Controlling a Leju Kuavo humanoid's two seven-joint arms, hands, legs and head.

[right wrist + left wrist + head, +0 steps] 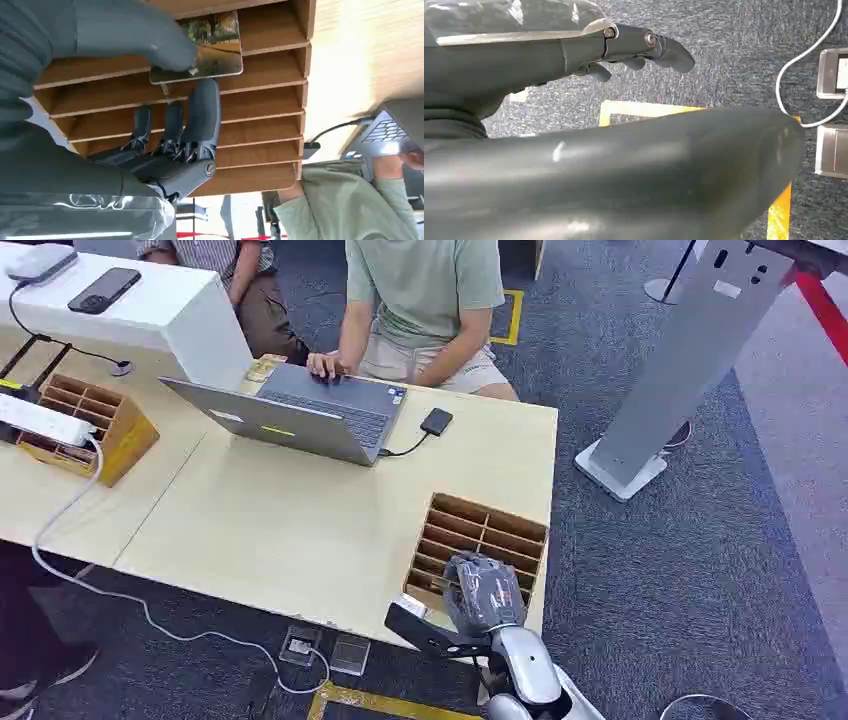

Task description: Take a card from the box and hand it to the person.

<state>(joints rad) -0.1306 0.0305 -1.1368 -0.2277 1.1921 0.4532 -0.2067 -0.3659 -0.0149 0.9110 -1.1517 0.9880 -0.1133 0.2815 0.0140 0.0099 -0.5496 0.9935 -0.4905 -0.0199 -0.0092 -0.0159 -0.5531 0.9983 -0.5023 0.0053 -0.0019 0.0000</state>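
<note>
The slotted wooden box (500,530) lies at the table's near right corner. My right hand (485,592) hovers over its near end. In the right wrist view a picture card (217,45) sticks out of a slot of the box (270,100), and my right hand (150,100) pinches its edge between thumb and a finger. The person (425,300) in a green shirt sits at the far side of the table, one hand on a laptop (320,415). My left hand (634,47) hangs over the carpet with fingers loosely apart, holding nothing.
A second slotted box (95,425) and a white power strip (45,420) sit at the table's left. A white cable (120,590) trails to floor sockets (325,650). A grey stand (680,370) rises to the right. Another person (240,290) sits at the far left.
</note>
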